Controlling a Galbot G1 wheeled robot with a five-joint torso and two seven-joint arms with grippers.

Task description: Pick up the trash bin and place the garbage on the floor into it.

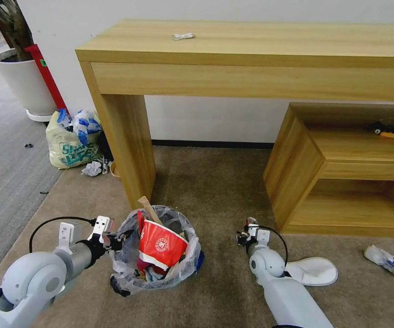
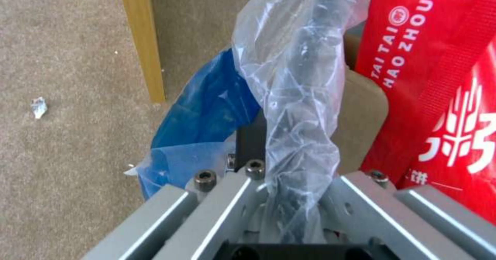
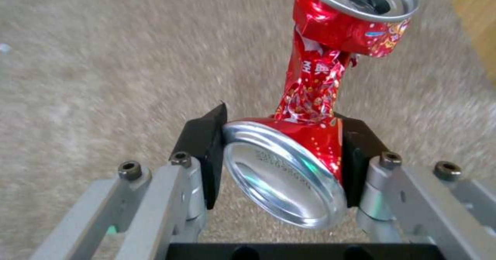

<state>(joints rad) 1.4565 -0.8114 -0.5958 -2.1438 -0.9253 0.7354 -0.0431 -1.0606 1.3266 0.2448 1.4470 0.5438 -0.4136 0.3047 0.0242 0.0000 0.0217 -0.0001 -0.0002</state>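
1. Bin grip: the left gripper (image 2: pixel 281 198) pinches the rim of the small round black trash bin (image 1: pixel 158 269) through its crinkly clear bag, on the tan carpet floor (image 1: pixel 215 182).
2. The right gripper (image 3: pixel 281 163) clamps the crushed red aluminium can (image 3: pixel 320 97) at its base.
3. The can looks light, thin and crumpled, so the flattened base probably gives the firmest hold.
4. A white slipper (image 1: pixel 313 271) lies near the right arm.
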